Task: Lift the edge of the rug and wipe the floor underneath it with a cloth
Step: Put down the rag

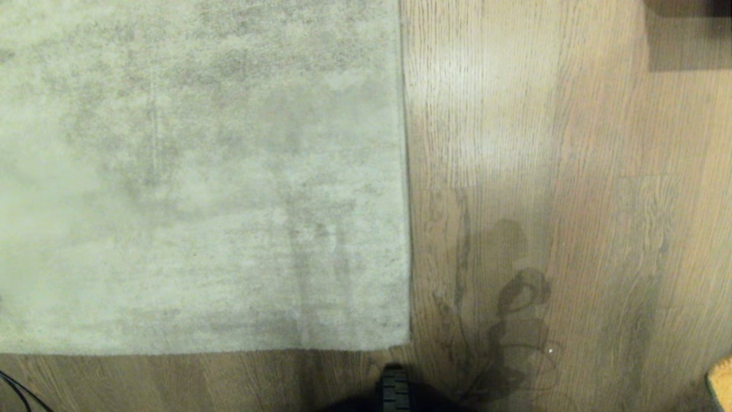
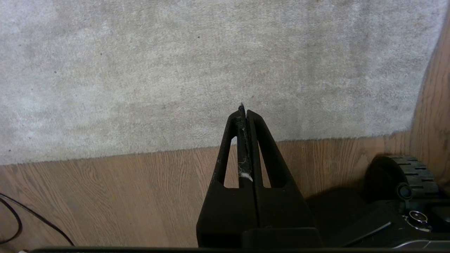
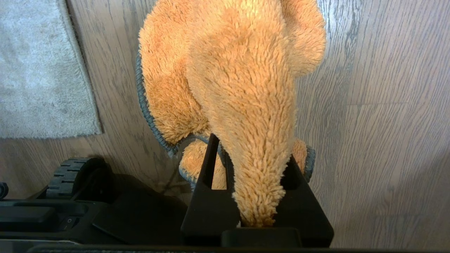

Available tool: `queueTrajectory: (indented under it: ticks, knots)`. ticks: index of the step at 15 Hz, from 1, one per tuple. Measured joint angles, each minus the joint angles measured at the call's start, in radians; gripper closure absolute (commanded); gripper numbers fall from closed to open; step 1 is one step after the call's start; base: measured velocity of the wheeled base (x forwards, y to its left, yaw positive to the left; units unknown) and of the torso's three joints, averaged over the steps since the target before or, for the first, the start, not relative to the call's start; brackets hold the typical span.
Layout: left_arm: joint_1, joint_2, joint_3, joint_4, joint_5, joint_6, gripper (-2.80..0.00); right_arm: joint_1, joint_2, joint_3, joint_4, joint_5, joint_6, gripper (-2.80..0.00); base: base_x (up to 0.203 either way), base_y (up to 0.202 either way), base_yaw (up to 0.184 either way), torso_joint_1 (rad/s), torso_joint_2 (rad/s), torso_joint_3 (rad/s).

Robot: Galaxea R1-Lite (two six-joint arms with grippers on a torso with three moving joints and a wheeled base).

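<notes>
Nearest the robot, the right gripper is clamped on the orange cloth, which drapes forward over the floor, ready for wiping once a patch is bared. The left gripper hangs with its jaws pressed together and empty, pointing at the rug's near border, probably because it is the one meant to lift.

In the head view, the base's black wheel sits at six o'clock, just short of the rug edge, whose square corner lies slightly beyond, toward twelve. A thin black cable curls at eight o'clock. Farther off, at two o'clock, a dark shape stands well clear. Nothing blocks the corner.
</notes>
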Motion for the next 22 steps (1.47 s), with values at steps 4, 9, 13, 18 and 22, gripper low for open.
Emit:
queueTrajectory:
  ticks: [4, 9, 13, 18, 22]
  knots:
    - [0.000, 0.000, 0.000, 0.000, 0.002, -0.015, 0.00, 0.000, 0.000, 0.000, 0.000, 0.000, 0.000, 0.00, 0.000, 0.000, 0.000, 0.000, 0.00, 0.000]
    - [0.000, 0.000, 0.000, 0.000, 0.002, -0.026, 0.00, 0.000, 0.000, 0.000, 0.000, 0.000, 0.000, 0.00, 0.000, 0.000, 0.000, 0.000, 0.00, 0.000]
    - [0.000, 0.000, 0.000, -0.001, 0.002, -0.032, 0.00, 0.000, 0.000, 0.000, 0.000, 0.000, 0.000, 0.00, 0.000, 0.000, 0.000, 0.000, 0.00, 0.000]
    - [0.000, 0.000, 0.000, -0.001, 0.002, -0.032, 0.00, 0.000, 0.000, 0.000, 0.000, 0.000, 0.000, 0.00, 0.000, 0.000, 0.000, 0.000, 0.00, 0.000]
    - [0.000, 0.000, 0.000, -0.002, 0.002, -0.032, 0.00, 0.000, 0.000, 0.000, 0.000, 0.000, 0.000, 0.00, 0.000, 0.000, 0.000, 0.000, 0.00, 0.000]
